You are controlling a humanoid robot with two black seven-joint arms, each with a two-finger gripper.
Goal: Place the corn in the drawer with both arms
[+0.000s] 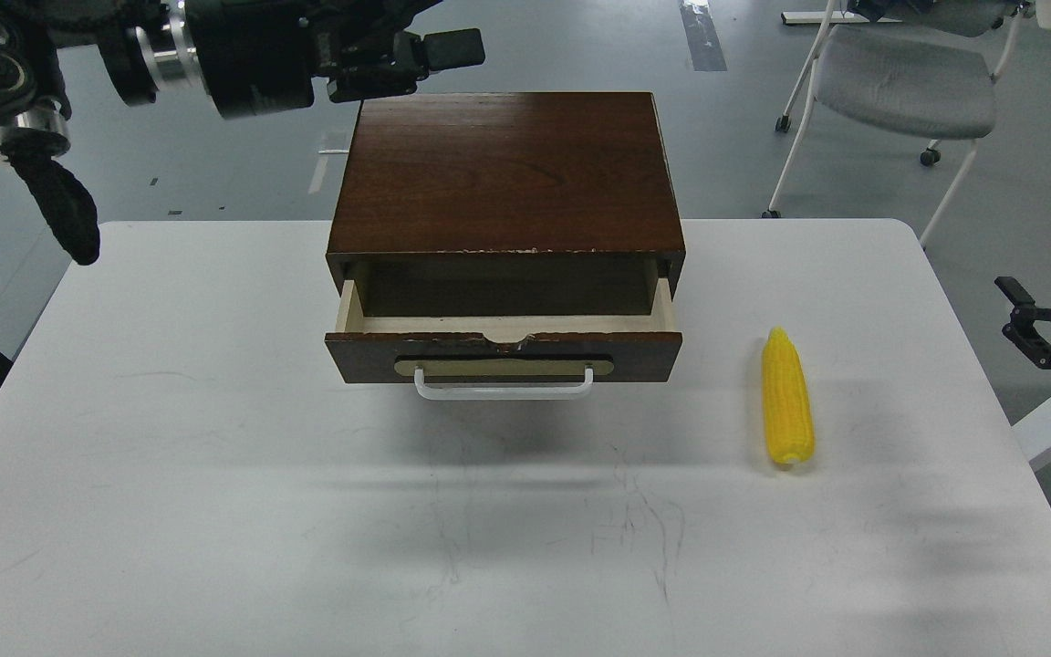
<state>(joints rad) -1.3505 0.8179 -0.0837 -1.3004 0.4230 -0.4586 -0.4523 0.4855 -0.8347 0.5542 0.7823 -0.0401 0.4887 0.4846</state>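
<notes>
- Table (215, 438): white top, scuffed, carrying the box and the corn.
- Box (507, 169): dark-brown wood, set at the 12 o'clock side of the table, mid-width.
- Drawer (503, 351): pulled partly out toward 6 o'clock; pale wood interior visible and unoccupied; white bar handle (504, 391) on a brass-coloured plate.
- Corn (787, 399): bright yellow cob lying flat on the table at 3 o'clock from the drawer front, well apart from it. Long axis runs roughly 12 to 6 o'clock, pointed tip at 12, blunt end at 6 with a slight lean toward 5.
- Left gripper (439, 55): raised above the box's far left corner, at about 11 o'clock of the scene; holds nothing; whether its fingers are spread or together cannot be told at this angle.
- Right gripper (1027, 328): at the right frame edge, just off the table edge; fingers spread, nothing between them.
- Key relation: corn lies at about 8 o'clock from the right gripper, near; the left gripper is well apart, across the box. Judgement: the right arm is the nearer for the pick, closing across the cob's short axis.
- Chair (909, 82): grey, on the floor beyond the table at 1 o'clock.
</notes>
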